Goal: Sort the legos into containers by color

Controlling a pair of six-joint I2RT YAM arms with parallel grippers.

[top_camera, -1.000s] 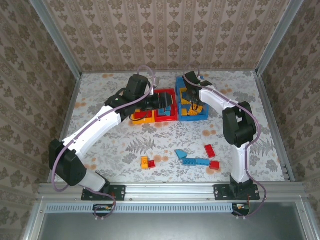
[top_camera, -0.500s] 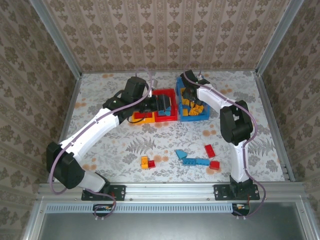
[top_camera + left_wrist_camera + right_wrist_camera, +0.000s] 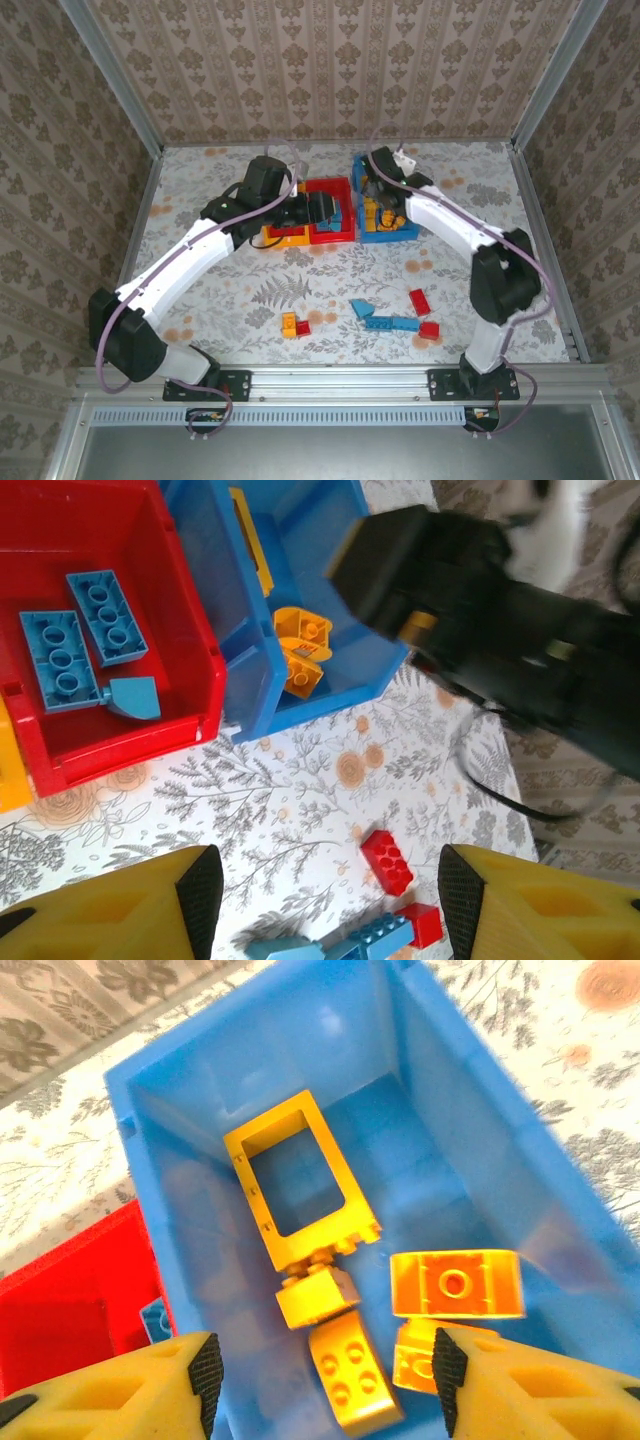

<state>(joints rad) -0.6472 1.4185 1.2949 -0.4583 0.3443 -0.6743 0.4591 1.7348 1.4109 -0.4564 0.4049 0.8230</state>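
My left gripper (image 3: pixel 322 210) hangs open and empty above the red bin (image 3: pixel 345 236). That red bin (image 3: pixel 190 610) holds two blue bricks (image 3: pixel 60 658) and a blue slope piece (image 3: pixel 135 696). Over the blue bin (image 3: pixel 404 229) hovers my right gripper (image 3: pixel 378 193), open, with nothing between its fingers. The blue bin (image 3: pixel 470 1130) contains a yellow frame (image 3: pixel 262 1175) and several yellow bricks (image 3: pixel 455 1283). The yellow-orange bin (image 3: pixel 285 238) sits left of the red one, partly hidden by my left arm. Loose legos lie on the near table: red (image 3: pixel 419 301), blue (image 3: pixel 392 323), orange (image 3: pixel 289 324).
Between my left fingers (image 3: pixel 200 898) I see bare patterned table, with a red brick (image 3: pixel 385 862) and a blue brick (image 3: pixel 370 938) lower down. My right arm's black wrist (image 3: pixel 450 590) crosses above the blue bin. Wallpapered walls and metal rails enclose the table.
My right arm's elbow has swung out to the right and nearer, while its gripper stayed over the blue bin. My left gripper has drawn back slightly over the red bin.
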